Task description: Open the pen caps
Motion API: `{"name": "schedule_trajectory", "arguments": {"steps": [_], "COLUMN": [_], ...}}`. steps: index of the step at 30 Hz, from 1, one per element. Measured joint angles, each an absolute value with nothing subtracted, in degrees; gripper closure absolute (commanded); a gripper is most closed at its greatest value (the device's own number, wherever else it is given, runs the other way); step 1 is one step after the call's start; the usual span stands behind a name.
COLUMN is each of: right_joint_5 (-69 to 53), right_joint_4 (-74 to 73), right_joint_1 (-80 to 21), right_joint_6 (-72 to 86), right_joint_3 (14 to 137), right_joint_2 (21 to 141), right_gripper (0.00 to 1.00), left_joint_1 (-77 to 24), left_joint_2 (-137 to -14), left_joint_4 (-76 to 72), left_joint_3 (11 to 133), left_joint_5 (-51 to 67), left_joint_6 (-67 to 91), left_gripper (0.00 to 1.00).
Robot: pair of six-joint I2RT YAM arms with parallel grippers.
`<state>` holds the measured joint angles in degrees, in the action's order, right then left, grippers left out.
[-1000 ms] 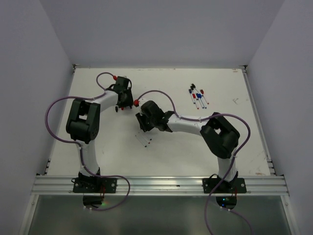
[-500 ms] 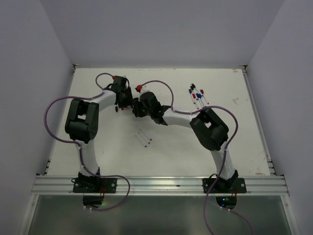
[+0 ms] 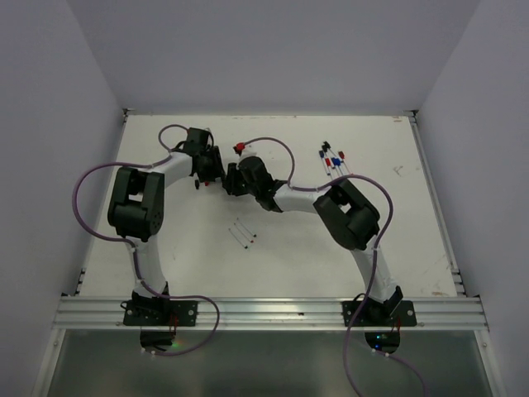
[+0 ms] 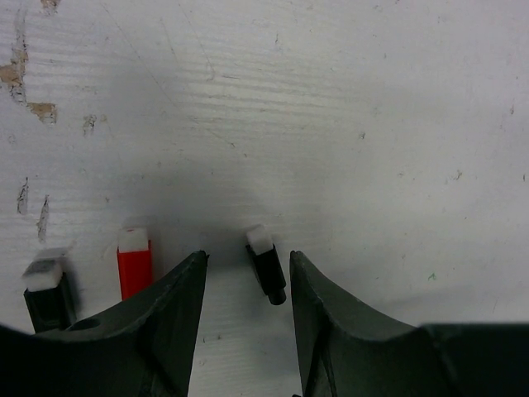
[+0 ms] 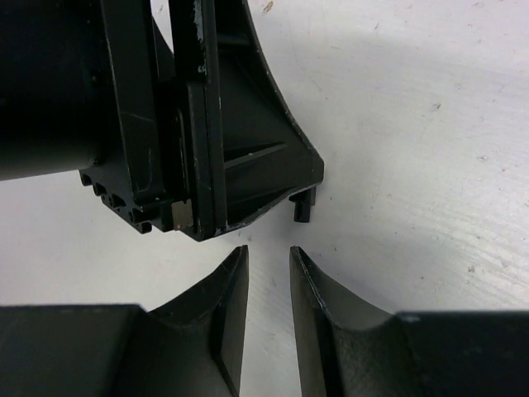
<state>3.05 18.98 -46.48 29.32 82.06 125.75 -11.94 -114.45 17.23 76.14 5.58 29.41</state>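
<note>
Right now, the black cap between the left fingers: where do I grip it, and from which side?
I'd grip the black cap across its dark body, not the white end. Bring the left gripper straight on along its own fingers. They stand open either side of the cap, and its long axis runs roughly along the gap.

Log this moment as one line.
left fingers: open, black cap between, not gripped | right fingers: open, empty, beside left fingers | red cap: on table

top camera looks down on the whole table (image 3: pixel 413 248); wrist cameras sit close above it.
</note>
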Motion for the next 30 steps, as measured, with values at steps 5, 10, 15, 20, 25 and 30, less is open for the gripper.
{"name": "schedule_trajectory", "arguments": {"steps": [5, 10, 15, 20, 25, 30], "right_joint_5": [2.96, 1.96, 0.84, -1.28, -2.72, -4.60], "right_joint_4": [19.27, 15.86, 7.49, 3.38, 1.39, -0.05], "right_joint_1": [-45.78, -43.64, -41.10, -40.97, -41.41, -41.47], "right_joint_6": [29.34, 29.52, 27.64, 26.17, 26.13, 26.81], "right_joint_3": [80.90, 76.99, 80.90, 89.76, 94.98, 99.61], "right_joint_2": [125.27, 122.67, 123.00, 127.02, 131.31, 135.41], "right_gripper": [0.70, 0.70, 0.76, 0.90, 0.93, 0.92], "left_joint_1": [-11.92, -11.90, -11.90, -11.90, -11.90, -11.62], "left_joint_2": [-114.24, -113.36, -109.60, -101.82, -91.44, -83.29], "left_joint_4": [17.28, 17.72, 18.11, 18.09, 17.58, 17.45], "left_joint_3": [76.05, 76.07, 76.36, 76.40, 75.37, 73.25], "left_joint_5": [5.80, 6.44, 7.16, 6.15, 0.80, -3.90], "left_joint_6": [29.45, 30.02, 30.98, 32.03, 32.36, 32.38], "left_gripper": [0.51, 0.50, 0.49, 0.55, 0.60, 0.59]}}
